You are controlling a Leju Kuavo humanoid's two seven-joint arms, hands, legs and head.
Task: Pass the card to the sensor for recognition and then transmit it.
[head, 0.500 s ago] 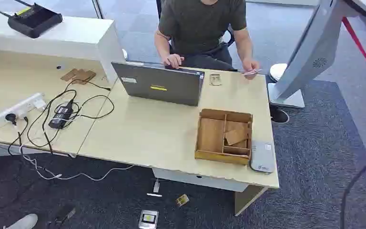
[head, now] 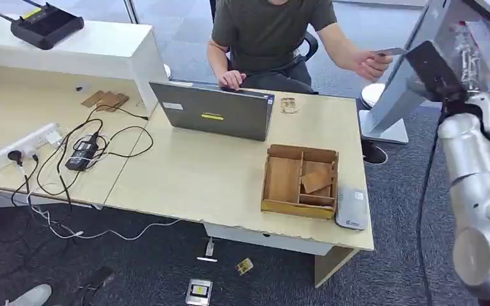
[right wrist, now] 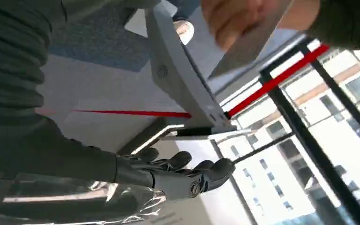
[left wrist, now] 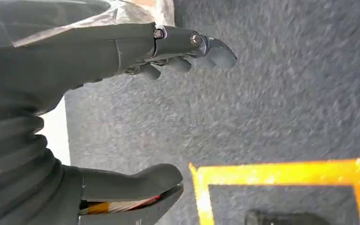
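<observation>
Raised since before, the right hand (head: 435, 70) has empty, spread fingers (right wrist: 201, 174); the card (head: 390, 51) points lengthwise toward it.

The right arm (head: 478, 191) is a chunky silver thing built from rounded segments, with a black cable (head: 429, 191) running along it and a flat black piece at the wrist end. Both the left robot hand (left wrist: 122, 117) and the right robot hand (right wrist: 168, 176) have a grey ribbed cover, dark fingers with small silver screws, and some crinkly clear plastic wrap.
</observation>
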